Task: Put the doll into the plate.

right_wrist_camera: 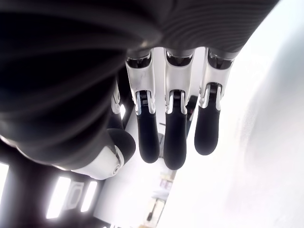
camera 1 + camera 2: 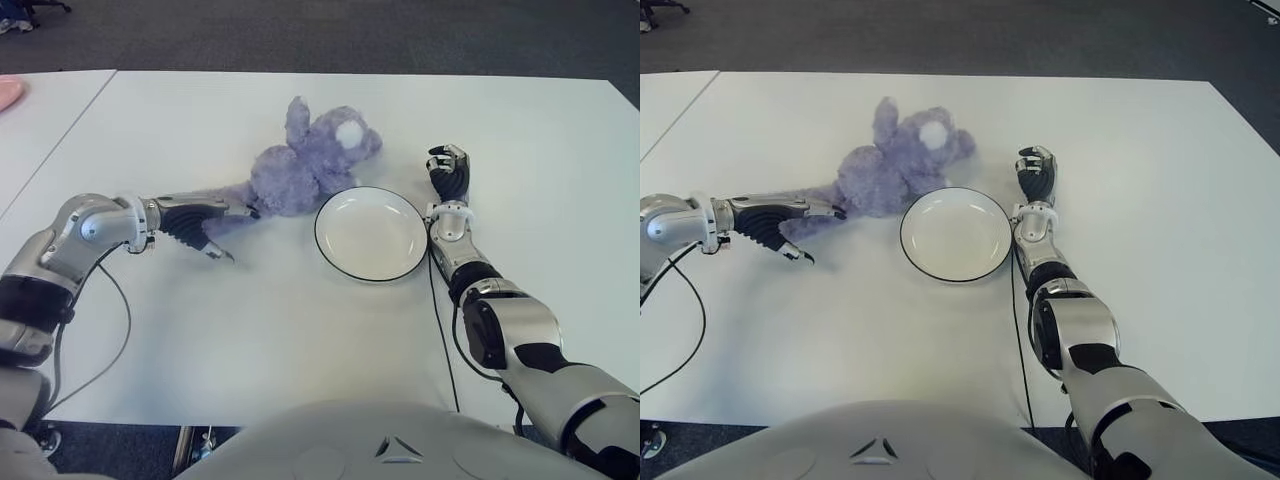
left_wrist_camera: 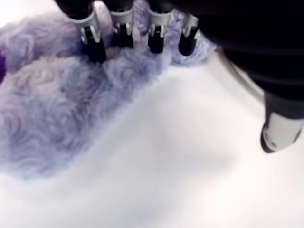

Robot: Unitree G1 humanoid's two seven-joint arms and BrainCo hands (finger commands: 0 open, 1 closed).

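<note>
A purple plush doll lies on the white table, just up and left of a white plate with a dark rim; nothing is in the plate. My left hand reaches in from the left, open. Its straight fingertips touch the doll's fur at its lower left limb, while the thumb stays apart over bare table. My right hand shows just right of the plate, its fingers relaxed and holding nothing.
A pink object sits at the far left edge, on a neighbouring table past a seam. A thin black cable runs along my right forearm. Dark floor lies beyond the table's far edge.
</note>
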